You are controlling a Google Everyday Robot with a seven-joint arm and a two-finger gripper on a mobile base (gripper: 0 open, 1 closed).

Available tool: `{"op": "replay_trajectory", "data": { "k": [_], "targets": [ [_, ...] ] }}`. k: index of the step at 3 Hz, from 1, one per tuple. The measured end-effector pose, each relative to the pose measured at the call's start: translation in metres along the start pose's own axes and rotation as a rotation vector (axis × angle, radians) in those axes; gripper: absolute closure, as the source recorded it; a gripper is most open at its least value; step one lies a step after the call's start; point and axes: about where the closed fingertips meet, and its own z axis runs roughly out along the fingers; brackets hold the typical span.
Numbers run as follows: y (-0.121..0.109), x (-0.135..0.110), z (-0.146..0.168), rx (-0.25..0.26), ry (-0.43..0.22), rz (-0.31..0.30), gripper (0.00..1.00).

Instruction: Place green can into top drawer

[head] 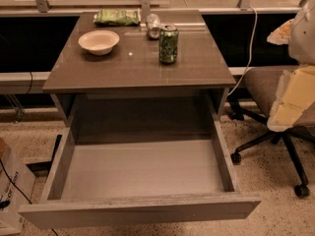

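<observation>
The green can (168, 44) stands upright on the grey tabletop (128, 68), right of centre and nearer the front edge. It has mottled green-and-white sides and a silver top. The top drawer (140, 208) is pulled fully out below the tabletop, and its grey inside holds nothing. My gripper (295, 90) shows as pale white and yellowish parts at the right edge of the view. Its open fingers are well to the right of the can, off the table and holding nothing that I can see.
A plain silver can (153, 25) lies on its side just behind the green can. A flat green snack bag (117, 17) lies at the back, and a white bowl (98, 42) sits at the back left. An office chair (268, 107) stands to the right of the table. A box (12, 191) is at the lower left.
</observation>
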Motion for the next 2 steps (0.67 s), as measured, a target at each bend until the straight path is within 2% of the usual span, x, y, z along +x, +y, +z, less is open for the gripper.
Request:
{"op": "replay_trajectory", "data": {
  "k": [2],
  "targets": [
    [-0.0014, -0.0081, 0.0049, 0.022, -0.024, 0.023, 0.0]
  ]
}}
